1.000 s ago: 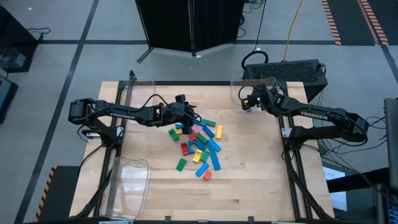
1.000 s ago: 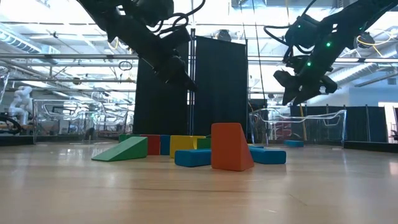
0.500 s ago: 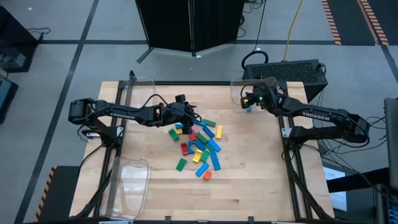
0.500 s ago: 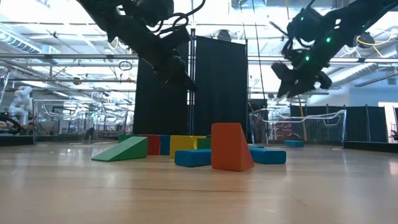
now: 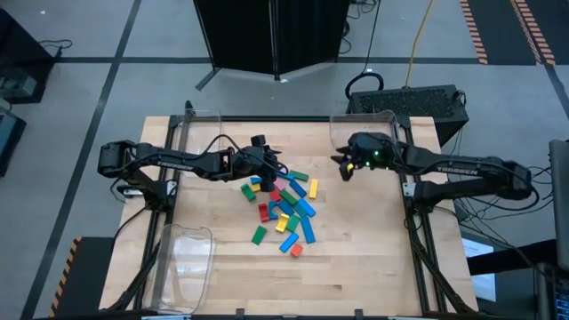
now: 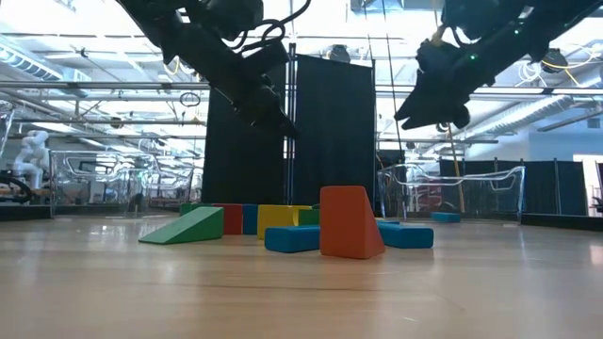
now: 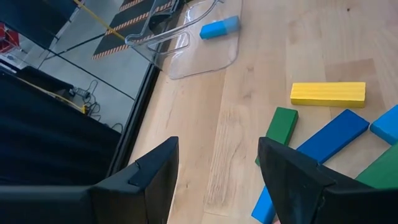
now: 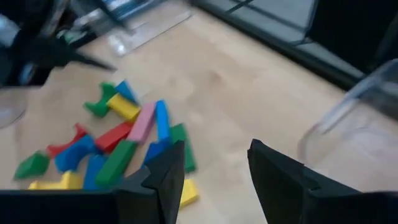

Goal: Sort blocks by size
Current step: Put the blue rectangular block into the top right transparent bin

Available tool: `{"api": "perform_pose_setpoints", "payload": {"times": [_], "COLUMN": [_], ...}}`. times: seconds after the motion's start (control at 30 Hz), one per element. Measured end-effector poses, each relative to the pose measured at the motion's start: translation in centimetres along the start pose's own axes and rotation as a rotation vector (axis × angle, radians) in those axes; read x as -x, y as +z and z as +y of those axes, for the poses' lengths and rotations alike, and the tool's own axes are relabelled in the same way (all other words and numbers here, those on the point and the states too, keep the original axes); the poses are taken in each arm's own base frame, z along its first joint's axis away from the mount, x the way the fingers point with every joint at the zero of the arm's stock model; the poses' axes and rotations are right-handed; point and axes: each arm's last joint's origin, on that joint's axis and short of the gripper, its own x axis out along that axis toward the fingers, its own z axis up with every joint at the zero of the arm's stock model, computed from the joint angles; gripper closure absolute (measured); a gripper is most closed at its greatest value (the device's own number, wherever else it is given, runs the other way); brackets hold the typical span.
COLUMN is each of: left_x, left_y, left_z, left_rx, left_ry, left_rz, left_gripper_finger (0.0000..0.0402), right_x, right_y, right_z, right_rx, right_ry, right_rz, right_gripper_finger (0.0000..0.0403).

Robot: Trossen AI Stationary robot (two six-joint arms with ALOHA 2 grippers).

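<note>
right gripper (image 5: 340, 165): jaws apart, empty, just right of blocks (image 5: 286, 206) mid-table | left gripper (image 5: 269, 165): jaws apart, empty, over pile's far-left edge, nearer | yellow bar (image 5: 313, 188): long axis near-far

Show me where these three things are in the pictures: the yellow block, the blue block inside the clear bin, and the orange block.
yellow block (image 7: 328, 93), left wrist view, middle of its top face.
blue block (image 7: 219, 28), left wrist view, middle of its upper side, inside the clear bin (image 7: 205, 57).
orange block (image 6: 349, 222), low view, centre of its front face.
</note>
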Motion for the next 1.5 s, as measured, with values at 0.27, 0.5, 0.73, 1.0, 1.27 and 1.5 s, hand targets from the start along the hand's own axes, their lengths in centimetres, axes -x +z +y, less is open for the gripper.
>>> {"api": "perform_pose_setpoints", "payload": {"times": [0.27, 0.5, 0.73, 1.0, 1.27, 1.5], "left_x": [0.0, 0.0, -0.1, -0.4, -2.0, -4.3], "left_y": [0.0, -0.8, -2.1, -2.5, -4.0, -5.5], "left_z": [0.0, -0.3, -0.5, 0.3, 1.1, 1.1], "left_rx": [-0.026, -0.016, 0.010, 0.057, 0.106, 0.081], "left_ry": [0.000, -0.043, -0.201, -0.229, -0.343, -0.352], "left_rz": [0.000, 0.049, 0.122, 0.121, 0.126, 0.141], "left_gripper_finger": [0.0180, 0.0180, 0.0180, 0.0180, 0.0180, 0.0180], "right_x": [-0.5, -1.2, -1.7, -2.4, -3.2, -3.4], "right_y": [-1.2, -2.4, -2.8, -3.3, -3.5, -3.6], "right_z": [2.2, 3.4, 4.7, 5.0, 5.1, 5.1], "right_rx": [0.061, 0.121, 0.153, 0.236, 0.256, 0.254], "right_ry": [0.079, 0.112, 0.164, 0.162, 0.135, 0.135], "right_rz": [0.062, 0.120, 0.106, 0.121, 0.116, 0.114], "right_gripper_finger": [0.0234, 0.0234, 0.0234, 0.0234, 0.0234, 0.0234]}}
